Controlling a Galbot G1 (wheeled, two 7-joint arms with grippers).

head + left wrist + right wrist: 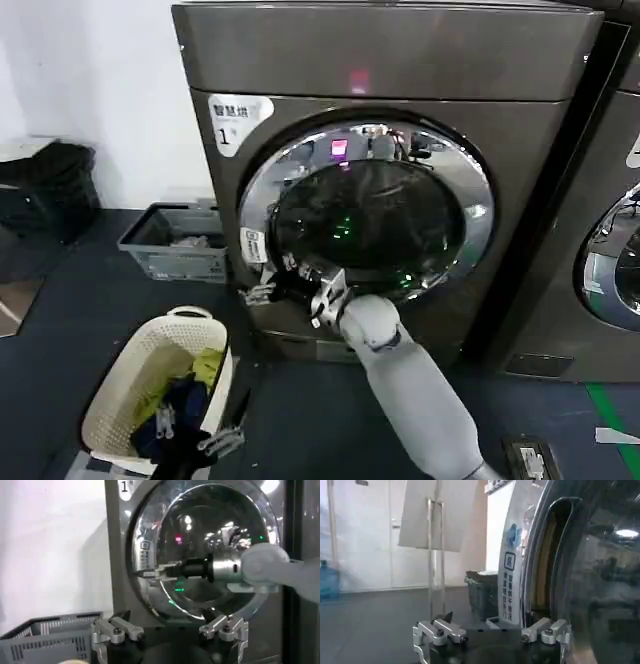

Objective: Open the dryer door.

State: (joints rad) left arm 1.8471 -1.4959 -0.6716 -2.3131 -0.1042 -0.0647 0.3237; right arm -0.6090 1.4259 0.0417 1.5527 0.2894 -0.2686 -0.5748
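Dryer [400,70]: big dark grey-brown front-loader against the white wall, a white label marked "1" [236,118] at its upper left and a small pink light [358,78] glowing on the top panel
Dryer door [368,215]: round porthole with a wide chrome rim and dark tinted glass, on the dryer's front; in the right wrist view a dark gap shows between the door's [600,580] left edge and the machine's front, so it looks slightly ajar there
Right gripper [285,280]: reaches up from the lower right on a pale grey arm [410,385] and sits at the lower left of the chrome rim; the left wrist view shows the right gripper [145,573] with its dark fingers at the rim's left edge, apparently close together, though whether they clasp the edge cannot be told
Right gripper's own camera: its two metal fingers [440,630] stand apart, one just beside the door's edge
Left gripper [215,440]: low at the left, over the laundry basket, well apart from the door; in its wrist view the left gripper [170,630] is spread wide with nothing between the fingers
Laundry basket [120,400]: cream, on the dark floor left of the dryer, with blue and yellow-green clothes inside
Grey crate [150,245]: slatted, on the floor by the wall, just left of the dryer
Neighbouring machine [615,260]: similar grey front-loader with its own chrome door, at the right edge
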